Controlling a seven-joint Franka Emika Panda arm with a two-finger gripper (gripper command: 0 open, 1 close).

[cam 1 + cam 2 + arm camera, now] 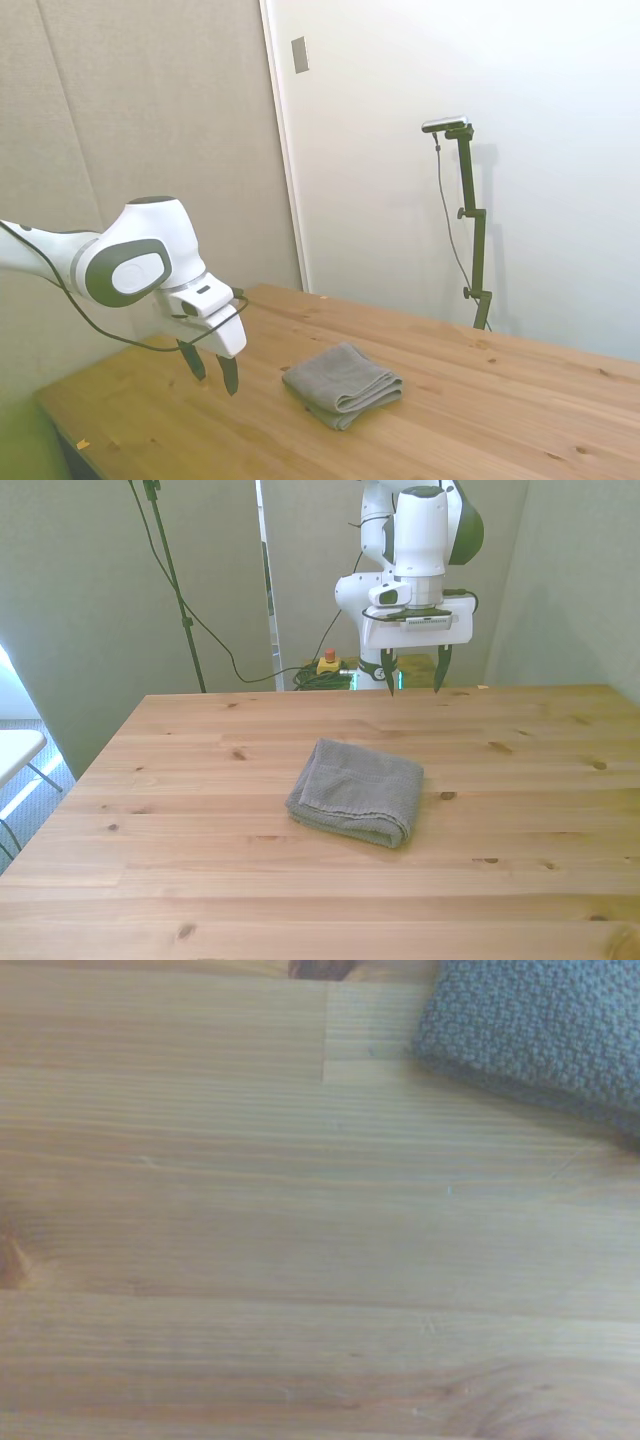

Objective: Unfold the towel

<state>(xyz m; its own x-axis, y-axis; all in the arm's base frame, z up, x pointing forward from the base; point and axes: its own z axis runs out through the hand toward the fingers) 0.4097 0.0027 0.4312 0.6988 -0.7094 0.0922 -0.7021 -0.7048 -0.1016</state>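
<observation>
The small grey soft cloth towel point(356, 792) lies folded in several layers near the middle of the light wooden plank table point(200, 880), its rounded fold edge toward the front view's right. Its surface is plain, with a knobbly weave point(545, 1030). The white two-finger gripper point(412, 680) hangs above the table's far edge, fingers spread and grasping nothing, apart from the towel point(342, 383).
</observation>
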